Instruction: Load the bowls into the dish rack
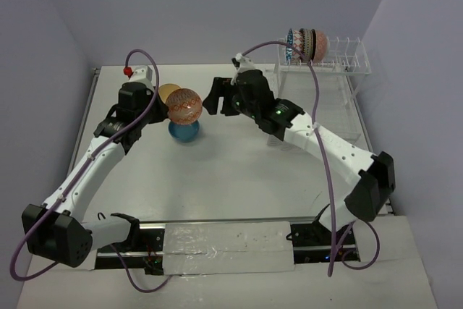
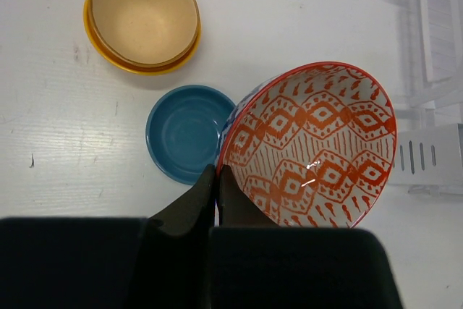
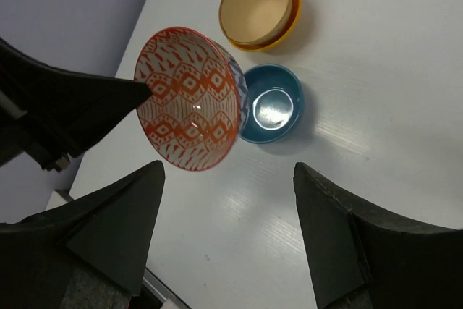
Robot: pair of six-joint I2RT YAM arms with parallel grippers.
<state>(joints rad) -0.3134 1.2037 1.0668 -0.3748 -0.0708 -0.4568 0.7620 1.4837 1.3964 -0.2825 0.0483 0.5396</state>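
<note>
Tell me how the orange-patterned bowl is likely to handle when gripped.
The orange-patterned bowl looks rigid, probably ceramic, so likely to chip if dropped. Its glossy glare suggests a slick glaze. Pinched only at the rim by the left tool, it may pivot.

The patterned bowl point(image 2: 311, 146) is white inside with orange-red diamonds, stripes and rim; its outside shows blue. Right beside it, the teal bowl point(image 2: 184, 132) is plain, on a white counter point(image 2: 304, 12) with faint grey scuffs. Beyond the teal bowl, a tan bowl point(image 2: 141, 9) sits in an orange-yellow bowl point(image 3: 294, 6). The left claw point(image 2: 217, 173) and right claw point(image 3: 228, 171) are black.
</note>
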